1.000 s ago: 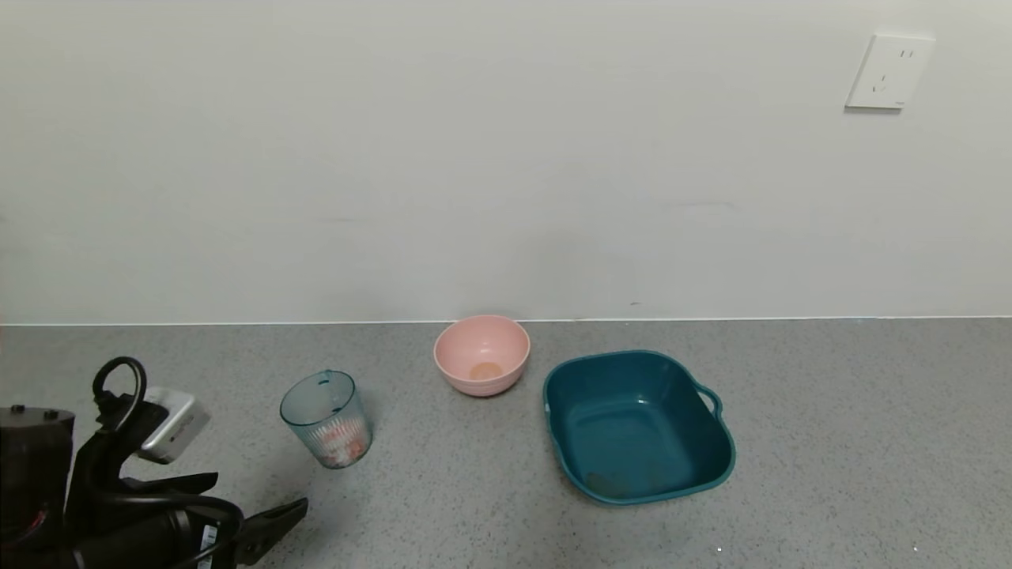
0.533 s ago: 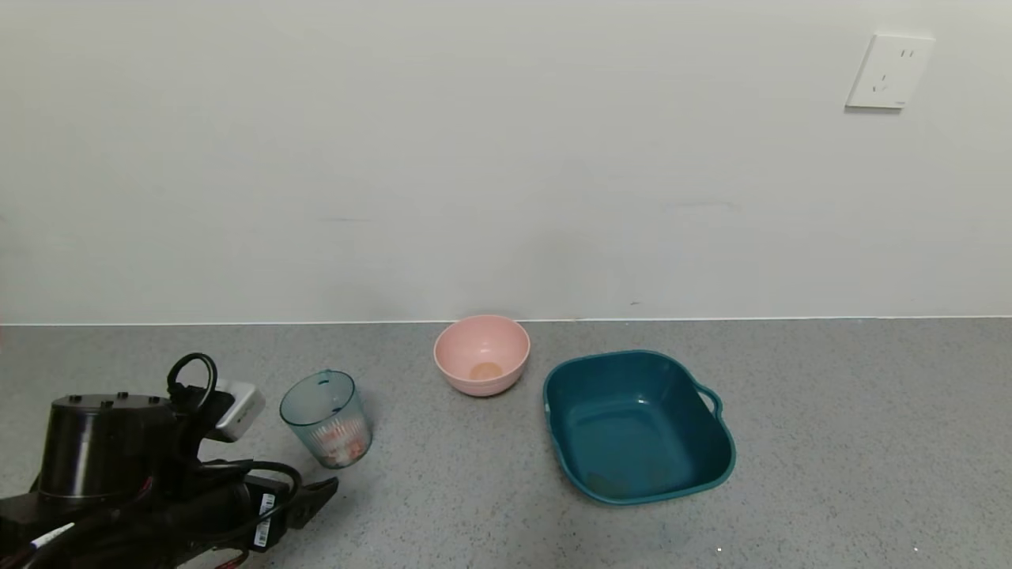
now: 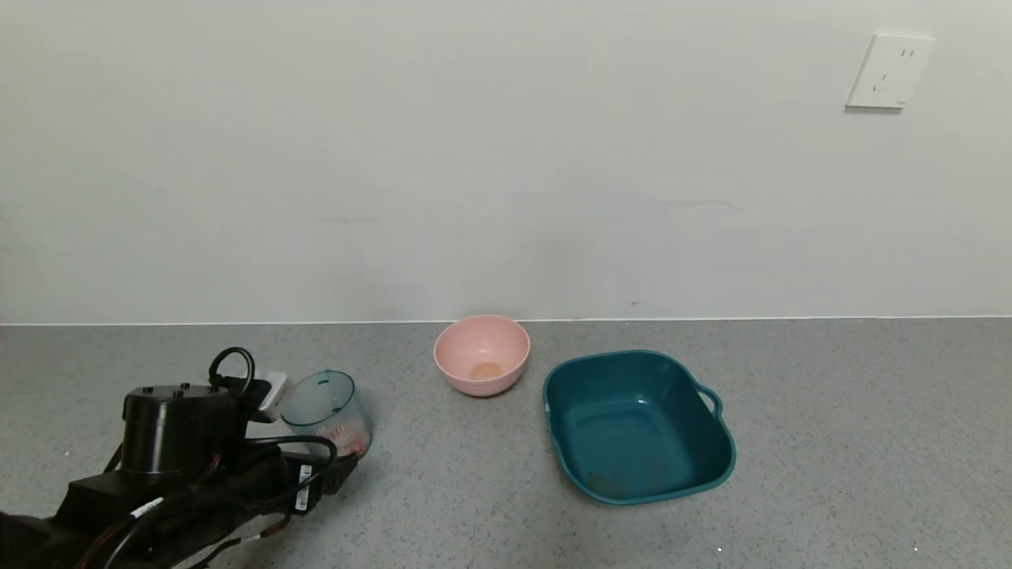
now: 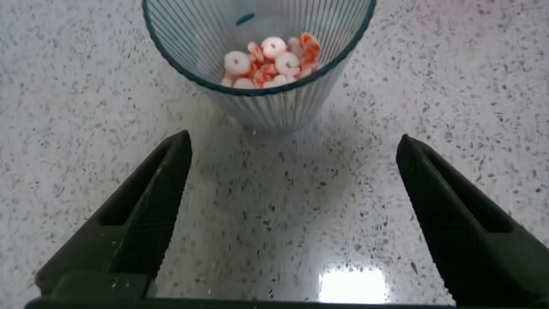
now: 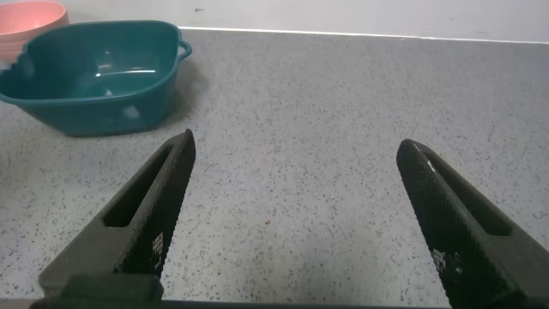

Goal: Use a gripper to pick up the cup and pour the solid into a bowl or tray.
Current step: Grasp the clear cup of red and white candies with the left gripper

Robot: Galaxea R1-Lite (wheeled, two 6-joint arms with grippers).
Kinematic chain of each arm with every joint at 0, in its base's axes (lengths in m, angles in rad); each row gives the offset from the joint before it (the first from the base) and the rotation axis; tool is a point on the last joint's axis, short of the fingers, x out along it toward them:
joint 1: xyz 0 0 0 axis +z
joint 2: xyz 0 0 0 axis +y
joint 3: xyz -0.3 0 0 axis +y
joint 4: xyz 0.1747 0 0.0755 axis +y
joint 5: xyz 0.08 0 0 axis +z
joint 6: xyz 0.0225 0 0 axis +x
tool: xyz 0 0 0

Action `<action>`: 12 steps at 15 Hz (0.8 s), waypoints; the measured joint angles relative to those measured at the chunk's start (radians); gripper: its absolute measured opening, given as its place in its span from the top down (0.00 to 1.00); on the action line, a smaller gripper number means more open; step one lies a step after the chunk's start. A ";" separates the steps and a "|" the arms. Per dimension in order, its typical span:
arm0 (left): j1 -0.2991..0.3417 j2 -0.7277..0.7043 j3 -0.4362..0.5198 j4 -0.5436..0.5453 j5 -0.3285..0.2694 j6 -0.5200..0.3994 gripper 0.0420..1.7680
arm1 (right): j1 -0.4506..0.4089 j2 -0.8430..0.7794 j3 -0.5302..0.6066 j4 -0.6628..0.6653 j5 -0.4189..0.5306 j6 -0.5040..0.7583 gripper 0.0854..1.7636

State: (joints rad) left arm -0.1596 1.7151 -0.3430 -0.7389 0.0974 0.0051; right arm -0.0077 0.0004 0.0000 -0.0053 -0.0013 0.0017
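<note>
The translucent blue-green ribbed cup (image 3: 330,411) stands upright on the grey counter, left of centre. Orange-red and white discs (image 4: 273,60) lie in its bottom. My left gripper (image 3: 340,466) is low at the cup's near-left side, partly covering it. In the left wrist view this gripper (image 4: 292,150) is open and empty, with the cup (image 4: 262,81) just ahead of its fingertips, centred between them. The dark teal tray (image 3: 639,427) sits to the right and looks empty. My right gripper (image 5: 296,150) is open over bare counter, with the tray (image 5: 94,77) off to its side.
A small round pink bowl (image 3: 481,354) stands near the wall between cup and tray; it also shows in the right wrist view (image 5: 30,17). A wall with a white socket (image 3: 889,71) runs behind the counter.
My left arm has moved forward and to the right from the lower left corner, bringing its open gripper up to the cup. The cup, bowl and tray have not moved.
</note>
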 joint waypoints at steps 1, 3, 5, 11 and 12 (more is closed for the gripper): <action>0.000 0.017 0.001 -0.007 0.000 -0.005 0.03 | 0.000 0.000 0.000 0.000 0.000 0.000 0.03; 0.000 0.036 -0.001 -0.013 -0.002 -0.008 0.03 | 0.000 0.000 0.000 0.000 0.000 0.000 0.03; 0.000 0.050 -0.007 -0.023 0.000 -0.009 0.03 | 0.000 0.000 0.000 0.000 0.000 0.000 0.03; -0.001 0.131 0.008 -0.226 0.002 -0.036 0.03 | 0.000 0.000 0.000 0.000 0.000 0.000 0.03; -0.001 0.140 0.014 -0.240 0.002 -0.038 0.03 | 0.000 0.000 0.000 0.000 0.000 0.000 0.03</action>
State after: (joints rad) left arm -0.1611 1.8551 -0.3294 -0.9789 0.0994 -0.0330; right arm -0.0077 0.0004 0.0000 -0.0057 -0.0013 0.0013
